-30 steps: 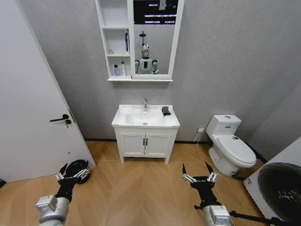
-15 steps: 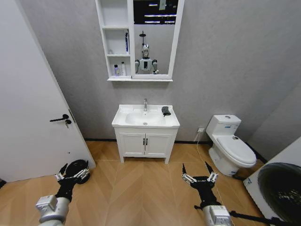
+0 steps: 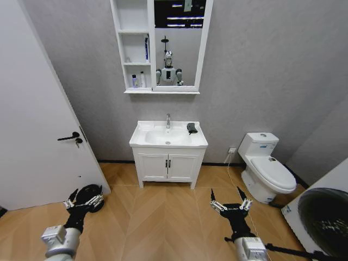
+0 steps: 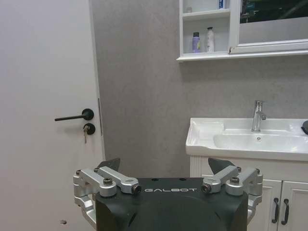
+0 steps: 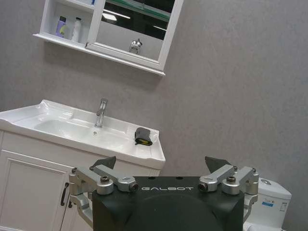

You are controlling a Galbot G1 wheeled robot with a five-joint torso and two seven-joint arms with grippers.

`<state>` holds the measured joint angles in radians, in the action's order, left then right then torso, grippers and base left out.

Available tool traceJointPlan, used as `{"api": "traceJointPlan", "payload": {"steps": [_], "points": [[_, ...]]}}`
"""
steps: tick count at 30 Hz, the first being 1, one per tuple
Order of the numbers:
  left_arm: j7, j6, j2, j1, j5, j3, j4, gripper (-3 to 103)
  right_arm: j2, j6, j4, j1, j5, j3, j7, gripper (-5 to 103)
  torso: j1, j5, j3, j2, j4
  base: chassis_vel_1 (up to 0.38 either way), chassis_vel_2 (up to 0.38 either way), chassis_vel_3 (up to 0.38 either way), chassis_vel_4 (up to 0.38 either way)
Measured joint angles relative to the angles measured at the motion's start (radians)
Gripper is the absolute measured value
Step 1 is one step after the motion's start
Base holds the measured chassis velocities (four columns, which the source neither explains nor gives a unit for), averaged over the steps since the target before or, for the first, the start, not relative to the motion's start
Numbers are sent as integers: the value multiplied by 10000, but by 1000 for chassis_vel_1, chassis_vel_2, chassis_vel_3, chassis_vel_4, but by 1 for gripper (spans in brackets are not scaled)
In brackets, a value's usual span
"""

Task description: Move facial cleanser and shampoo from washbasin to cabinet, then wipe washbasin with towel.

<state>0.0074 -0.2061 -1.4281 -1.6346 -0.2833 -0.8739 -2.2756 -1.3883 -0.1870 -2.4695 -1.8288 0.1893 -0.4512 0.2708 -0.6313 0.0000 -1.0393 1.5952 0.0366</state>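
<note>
Standing well back from the washbasin, holding left gripper and right gripper low with jaws spread and empty, towel lying beside the tap, bottles sitting in the cabinet.

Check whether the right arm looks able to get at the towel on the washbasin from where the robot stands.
Probably not yet. The right pincer hangs open low over the floor, well short of the washbasin; the towel lies unobstructed by the tap.
</note>
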Motion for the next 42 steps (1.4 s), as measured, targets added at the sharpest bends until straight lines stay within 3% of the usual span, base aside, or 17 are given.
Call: {"api": "traceJointPlan", "payload": {"steps": [42], "points": [[0,0,0,0,0,0,0,100,0,0,0,0,0,0,1,100,-1,0,0,0,0,0,0,0,0]]}}
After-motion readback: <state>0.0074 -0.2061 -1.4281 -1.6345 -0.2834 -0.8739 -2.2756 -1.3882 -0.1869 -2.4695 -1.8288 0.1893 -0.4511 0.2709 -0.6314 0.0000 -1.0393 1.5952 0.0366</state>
